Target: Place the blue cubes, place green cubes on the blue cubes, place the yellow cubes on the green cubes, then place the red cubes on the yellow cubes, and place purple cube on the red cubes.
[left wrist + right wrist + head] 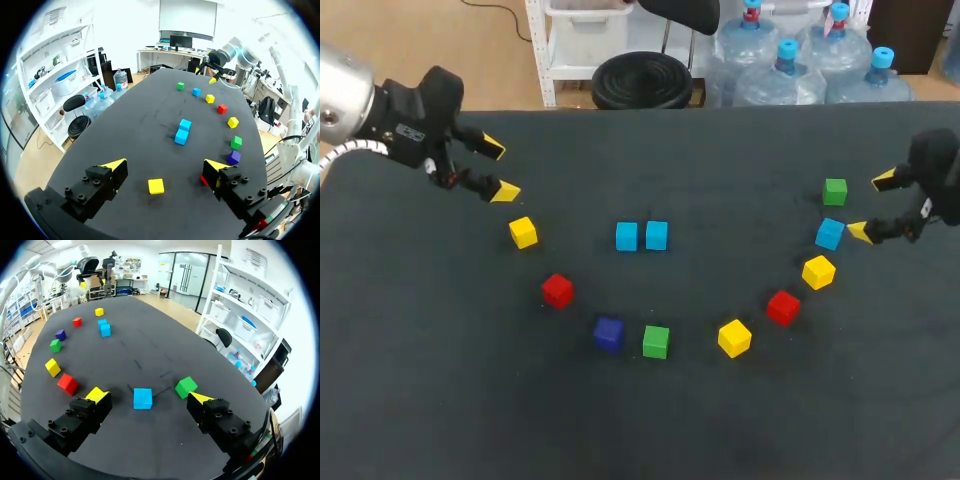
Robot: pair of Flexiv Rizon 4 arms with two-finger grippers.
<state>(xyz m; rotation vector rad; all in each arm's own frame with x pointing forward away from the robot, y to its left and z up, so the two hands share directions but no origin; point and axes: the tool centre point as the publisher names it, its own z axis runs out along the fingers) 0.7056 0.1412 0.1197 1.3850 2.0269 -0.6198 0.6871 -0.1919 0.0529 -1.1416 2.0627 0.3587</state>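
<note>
In the head view, the left gripper (498, 169) hangs open over the table's (440, 420) far left corner, near a yellow cube (523, 232). The right gripper (872, 206) stands open at the right edge, one fingertip just beside a lone blue cube (829, 233), with a green cube (835, 190) close by. Two blue cubes (641, 236) sit slightly apart side by side near the table's middle. A red cube (557, 290), the purple cube (608, 333) and a second green cube (656, 341) curve toward the near edge. In the left wrist view, the left gripper (165, 166) has its fingers spread wide. The yellow cube (156, 186) lies untouched between them, and the red cube (203, 180) is half hidden behind one finger. The two blue cubes (182, 132) lie ahead. In the right wrist view, the right gripper (148, 395) is spread apart. The lone blue cube (142, 398) sits between its fingers without contact, and the green cube (186, 387) is just beside one fingertip.
</note>
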